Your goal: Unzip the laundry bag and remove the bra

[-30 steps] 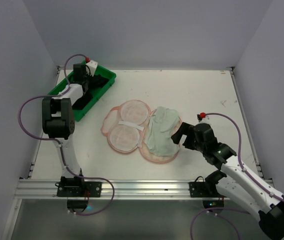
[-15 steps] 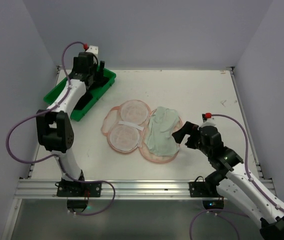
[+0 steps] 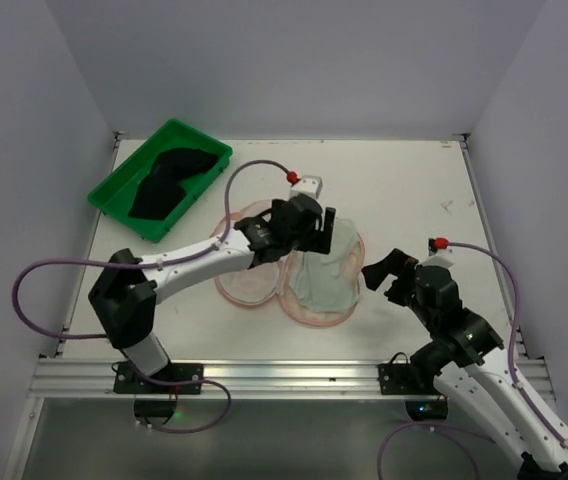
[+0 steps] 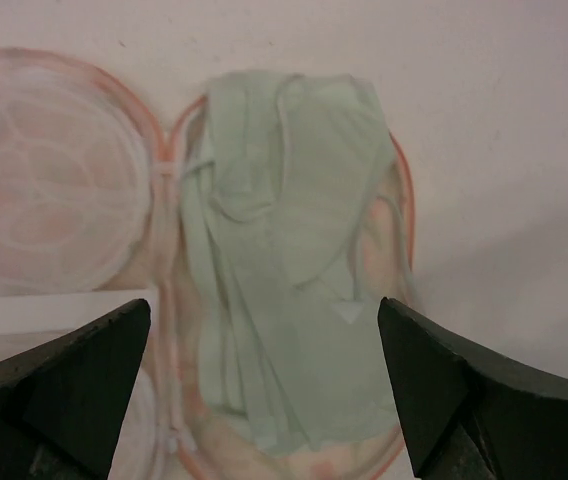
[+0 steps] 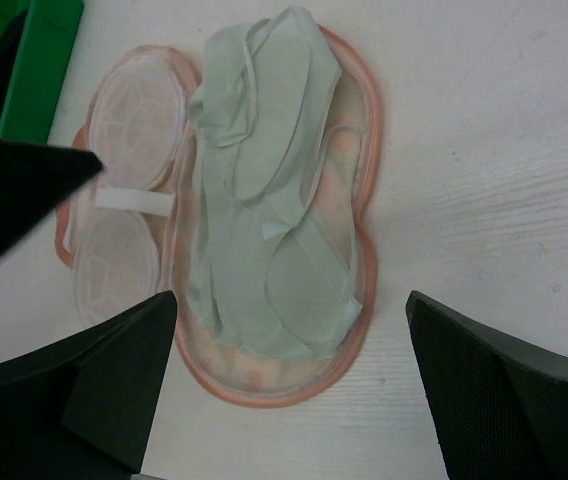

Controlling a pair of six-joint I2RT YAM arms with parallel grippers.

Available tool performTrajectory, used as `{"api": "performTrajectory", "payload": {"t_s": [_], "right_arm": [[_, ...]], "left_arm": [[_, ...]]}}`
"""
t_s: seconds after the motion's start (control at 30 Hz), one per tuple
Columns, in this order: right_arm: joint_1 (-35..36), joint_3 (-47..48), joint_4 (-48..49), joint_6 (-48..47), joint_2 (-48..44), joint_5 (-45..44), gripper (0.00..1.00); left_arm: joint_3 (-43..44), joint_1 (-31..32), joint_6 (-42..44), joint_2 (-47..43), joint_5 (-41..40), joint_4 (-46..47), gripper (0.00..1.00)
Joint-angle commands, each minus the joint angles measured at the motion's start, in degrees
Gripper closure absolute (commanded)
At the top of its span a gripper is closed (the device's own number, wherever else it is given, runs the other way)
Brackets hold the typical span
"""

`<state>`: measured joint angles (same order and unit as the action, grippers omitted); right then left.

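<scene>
The laundry bag (image 3: 247, 281) lies unzipped and spread flat mid-table, pink-trimmed, its mesh lining (image 4: 54, 180) facing up. A pale green garment (image 3: 326, 282) rests in its right half (image 5: 264, 385). The bra (image 3: 164, 180) shows as a black soft heap in the green tray (image 3: 114, 195) at the back left. My left gripper (image 3: 322, 232) hovers open over the bag, its jaws wide above the green garment (image 4: 284, 200) and holding nothing. My right gripper (image 3: 384, 275) stands open just right of the bag, also empty.
Grey walls close in the table on three sides. The tray (image 5: 49, 60) sits against the left wall. A white strip (image 5: 134, 198) crosses the waist of the bag's left half. The left arm's purple cable arcs above the bag's upper lobe.
My left gripper opened over the tray, left the black garment there, and swung right to above the bag. The right arm drew back a little toward the near right.
</scene>
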<state>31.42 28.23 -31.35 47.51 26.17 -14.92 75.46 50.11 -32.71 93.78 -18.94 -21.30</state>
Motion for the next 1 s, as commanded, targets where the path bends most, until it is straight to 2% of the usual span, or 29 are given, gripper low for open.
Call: {"api": "performTrajectory", "payload": {"t_s": [0.0,0.17,0.47,0.5,0.57,0.67,0.7,0.77,0.8,0.87,0.9,0.97], "right_arm": [[-0.2,-0.8,-2.7,2.6,-3.5,-3.3,0.01],[-0.2,-2.1,-4.5,3.6,-7.7,-2.8,0.01],[-0.2,-3.0,-6.0,3.7,-9.9,-2.0,0.01],[-0.2,-2.9,-6.0,3.7,-9.7,-2.0,0.01],[-0.2,-2.8,-6.0,3.6,-9.3,-2.0,0.01],[-0.2,-2.7,-5.9,3.4,-8.7,-2.1,0.01],[-0.3,-2.7,-5.9,3.4,-8.6,-2.2,0.01],[-0.2,-2.7,-5.9,3.4,-8.7,-2.5,0.01],[-0.2,-2.7,-5.9,3.4,-8.9,-2.5,0.01],[-0.2,-2.9,-5.7,3.3,-9.2,-2.6,0.01],[-0.2,-3.0,-5.6,3.3,-9.3,-2.6,0.01],[-0.2,-3.0,-5.6,3.3,-9.4,-2.6,0.01]], "left_arm": [[1.8,6.3,-9.7,4.4,-9.1,1.3,0.01],[6.4,9.1,-10.9,14.0,-11.6,1.3,0.07],[9.0,9.8,-10.7,24.1,-12.3,0.4,0.22],[9.2,9.7,-10.8,24.6,-12.6,0.1,0.28],[9.5,9.8,-11.0,25.9,-12.8,-0.4,0.32],[9.5,9.8,-11.1,27.0,-12.8,-0.6,0.48],[9.5,9.8,-11.1,27.1,-13.1,-0.7,0.59],[9.3,9.8,-11.1,26.9,-13.2,-0.8,0.69],[9.1,9.8,-11.1,26.7,-13.1,-0.8,0.78],[8.7,9.8,-11.1,25.5,-12.7,-0.9,0.86],[8.3,9.7,-11.1,24.8,-12.2,-0.9,0.96],[7.6,9.8,-11.1,22.2,-11.6,-0.9,1.0]]}}
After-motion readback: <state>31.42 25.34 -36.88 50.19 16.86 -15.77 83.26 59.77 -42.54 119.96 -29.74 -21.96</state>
